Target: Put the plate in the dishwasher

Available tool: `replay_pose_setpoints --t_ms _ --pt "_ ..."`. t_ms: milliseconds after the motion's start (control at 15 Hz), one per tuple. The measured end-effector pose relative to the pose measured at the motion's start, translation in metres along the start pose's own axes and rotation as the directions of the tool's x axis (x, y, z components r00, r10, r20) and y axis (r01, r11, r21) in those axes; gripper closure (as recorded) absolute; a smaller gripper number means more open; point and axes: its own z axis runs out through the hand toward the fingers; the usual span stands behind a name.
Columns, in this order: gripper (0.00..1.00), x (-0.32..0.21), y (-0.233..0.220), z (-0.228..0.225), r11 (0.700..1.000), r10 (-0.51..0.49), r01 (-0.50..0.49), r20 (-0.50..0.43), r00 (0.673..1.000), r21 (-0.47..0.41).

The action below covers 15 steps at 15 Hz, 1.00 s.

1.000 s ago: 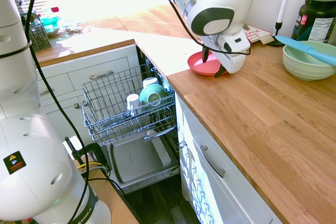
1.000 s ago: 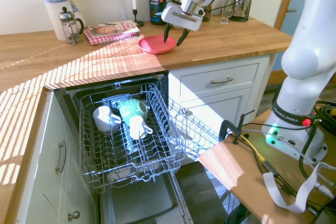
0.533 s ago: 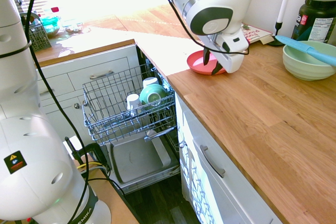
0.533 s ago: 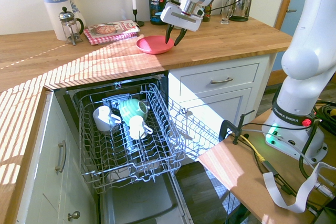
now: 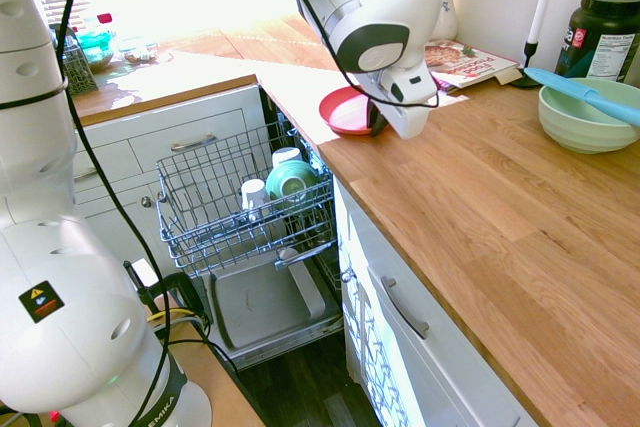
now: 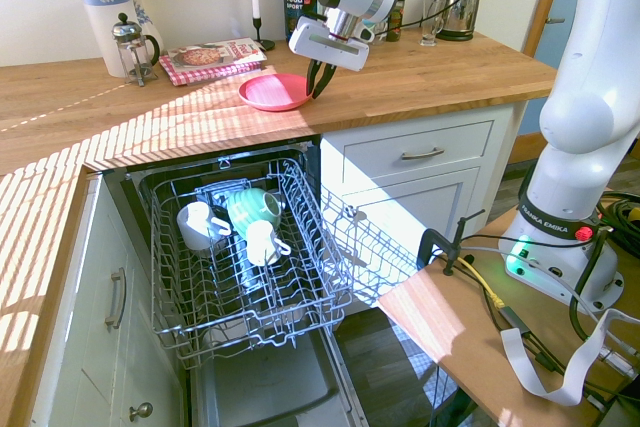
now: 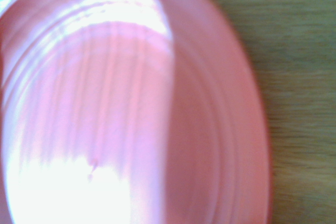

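On warm-grained wood (image 6: 430, 77), a smooth round coral plate (image 6: 272, 92).

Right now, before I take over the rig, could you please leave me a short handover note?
Gripper: fingers nearly together at the rim of the plate, on its side nearer the arm; a firm grip can't be confirmed.
Plate: on the wooden counter, above the dishwasher.
Dishwasher: open, rack pulled out, holding two white cups and a green bowl.
Done: gripper brought to the plate.
Left: secure the plate, lift it, lower it into the rack.
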Motion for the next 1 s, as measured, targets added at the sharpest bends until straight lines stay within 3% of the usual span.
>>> replay_pose_setpoints --t_ms 333,533,800,1000 --pt "1.00 0.000 -0.001 -0.004 1.000 0.015 -0.014 -0.016 1.000 0.017" --pt "1.00 0.023 0.013 -0.030 1.000 0.004 -0.003 -0.076 0.997 0.014" --pt "1.00 0.046 0.002 -0.156 0.979 -0.187 0.160 -0.232 0.955 -0.128" --pt "1.00 -0.017 -0.063 -0.245 0.928 -0.351 0.281 -0.326 0.878 -0.243"
